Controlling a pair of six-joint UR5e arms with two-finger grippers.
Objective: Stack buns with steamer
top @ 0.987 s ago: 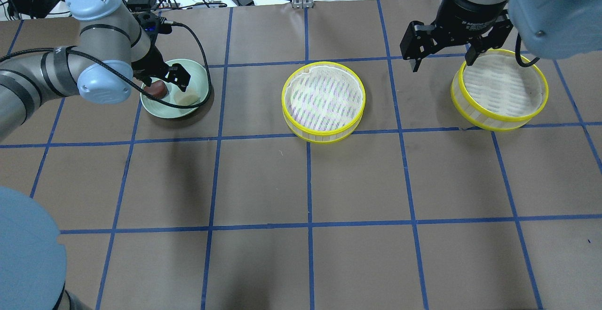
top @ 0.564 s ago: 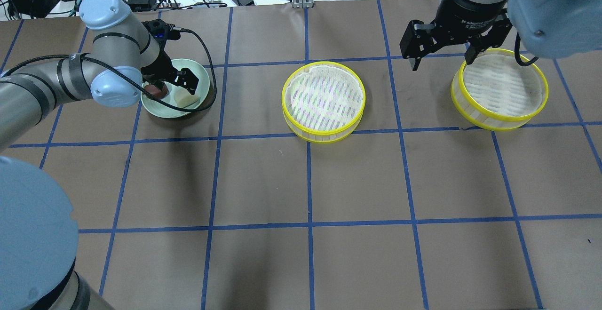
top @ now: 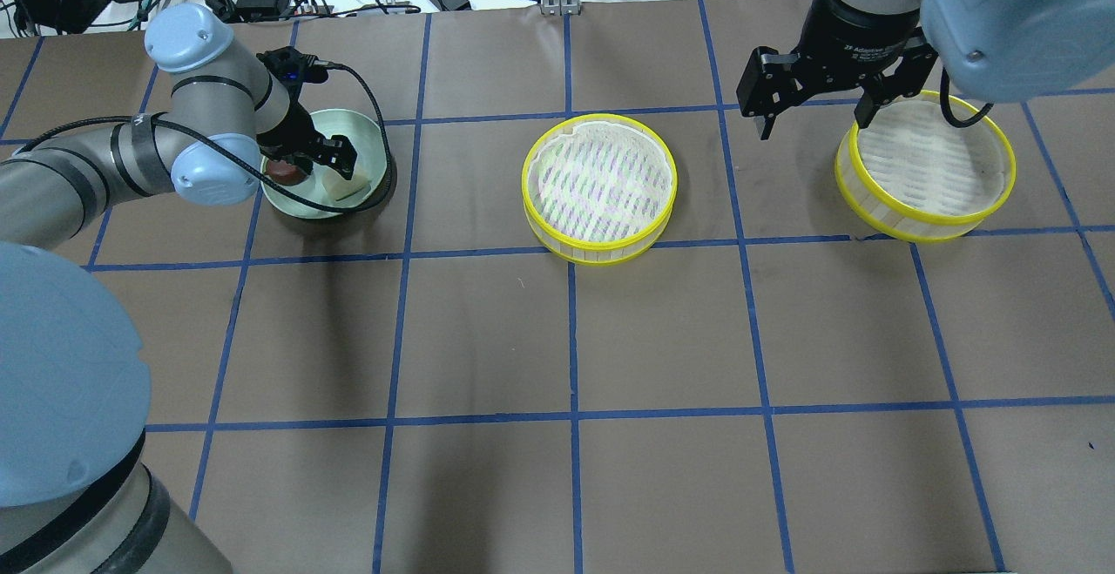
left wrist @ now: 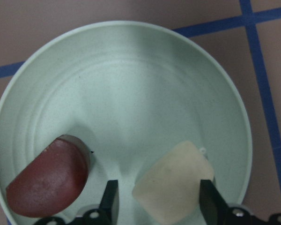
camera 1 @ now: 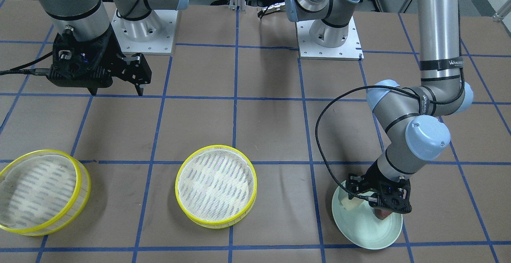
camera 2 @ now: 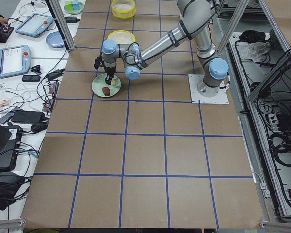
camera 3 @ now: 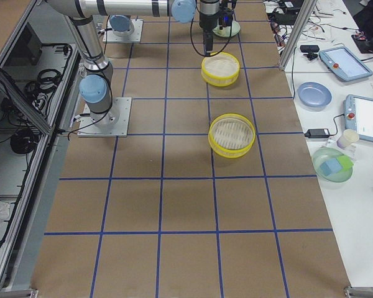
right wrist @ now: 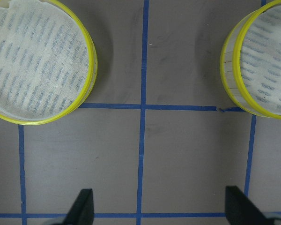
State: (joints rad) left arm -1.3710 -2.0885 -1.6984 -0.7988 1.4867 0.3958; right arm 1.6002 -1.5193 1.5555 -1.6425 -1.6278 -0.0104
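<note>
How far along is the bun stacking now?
Nothing is done yet: the cream bun and dark bun lie on the green plate; the centre steamer and right steamer are empty. In hand: the open left gripper straddles the cream bun. The right gripper hangs open. Left: loading buns, stacking steamers.

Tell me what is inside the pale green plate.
Two buns lie in the pale green plate: a cream-white bun, straddled by the open left claw, and a reddish-brown bun beside it. The plate's edge under the claw is hidden.
</note>
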